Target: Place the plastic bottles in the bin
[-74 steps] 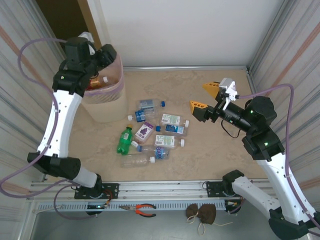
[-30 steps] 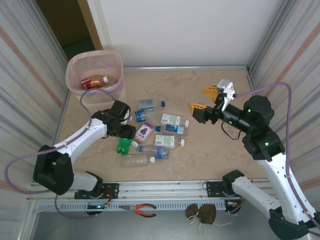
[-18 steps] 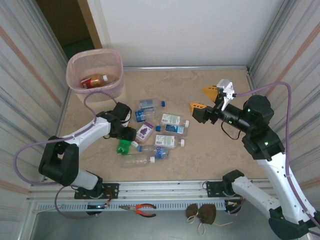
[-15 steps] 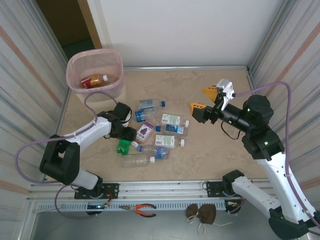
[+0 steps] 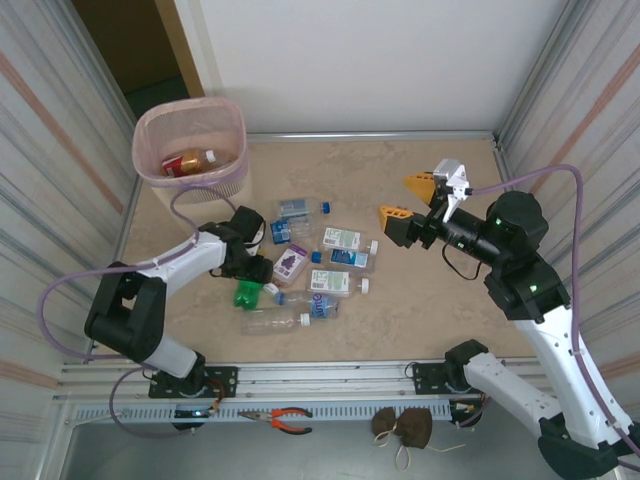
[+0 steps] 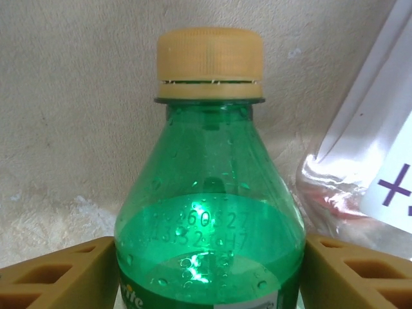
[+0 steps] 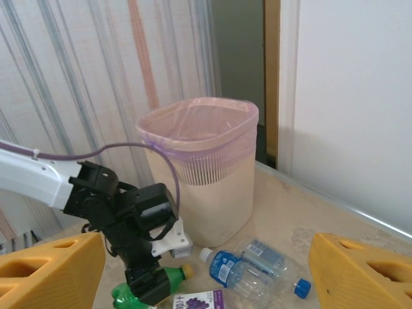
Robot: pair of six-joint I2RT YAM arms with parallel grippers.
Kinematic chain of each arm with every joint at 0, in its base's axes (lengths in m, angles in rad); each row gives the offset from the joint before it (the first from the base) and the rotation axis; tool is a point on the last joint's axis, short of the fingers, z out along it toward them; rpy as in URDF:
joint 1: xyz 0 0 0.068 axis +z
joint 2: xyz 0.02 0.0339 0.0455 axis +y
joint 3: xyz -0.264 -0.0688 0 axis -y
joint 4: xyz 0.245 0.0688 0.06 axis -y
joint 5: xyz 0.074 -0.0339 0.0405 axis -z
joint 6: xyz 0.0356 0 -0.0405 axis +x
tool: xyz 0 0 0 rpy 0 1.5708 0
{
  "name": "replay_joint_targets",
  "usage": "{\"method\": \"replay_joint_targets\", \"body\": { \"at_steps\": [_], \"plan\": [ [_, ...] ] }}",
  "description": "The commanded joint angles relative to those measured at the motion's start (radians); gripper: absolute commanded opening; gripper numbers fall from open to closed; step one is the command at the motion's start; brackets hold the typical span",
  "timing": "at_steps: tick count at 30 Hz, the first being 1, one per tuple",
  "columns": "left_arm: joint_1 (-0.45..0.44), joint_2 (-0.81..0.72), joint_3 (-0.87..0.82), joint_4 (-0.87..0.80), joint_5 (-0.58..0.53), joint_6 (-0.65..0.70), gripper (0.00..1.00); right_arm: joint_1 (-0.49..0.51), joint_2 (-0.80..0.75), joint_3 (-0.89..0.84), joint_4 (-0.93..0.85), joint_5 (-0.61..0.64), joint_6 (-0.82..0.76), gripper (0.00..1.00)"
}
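A green bottle (image 6: 209, 212) with a yellow cap lies on the table at the left of the pile (image 5: 247, 291). My left gripper (image 5: 254, 270) is low over it, and both tan fingers (image 6: 58, 273) sit against its sides with no gap showing. Several more plastic bottles (image 5: 318, 262) lie in a cluster mid-table, clear with blue or white caps. The bin (image 5: 233, 172) stands at the back left with an orange-brown bottle (image 5: 190, 160) inside. My right gripper (image 5: 405, 196) hovers open to the right of the pile, nothing between its fingers (image 7: 51, 270).
Corrugated walls close in the table on both sides, and a white wall at the back. A doorway opens behind the bin (image 7: 199, 167). Pliers (image 5: 291, 420) and a brown pouch (image 5: 403, 426) lie below the front rail. Bare tabletop stretches at the back and right (image 5: 400, 160).
The left arm came down from over the bin to the green bottle, and its fingers opened slightly. The right arm has not moved.
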Motion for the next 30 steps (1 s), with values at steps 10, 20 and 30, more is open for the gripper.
{"method": "replay_joint_targets", "body": {
  "at_steps": [10,20,30],
  "plan": [
    [0.009,0.01,0.005,-0.029,0.009,-0.023,0.63,0.006,-0.02,0.014,0.004,0.007,0.023,0.81],
    [0.008,-0.18,0.045,-0.095,0.071,-0.01,0.59,0.006,-0.028,0.022,-0.006,0.011,0.023,0.81],
    [0.006,-0.385,0.177,-0.077,0.26,0.002,0.57,0.009,-0.031,0.026,0.001,0.012,0.023,0.81]
  ]
}}
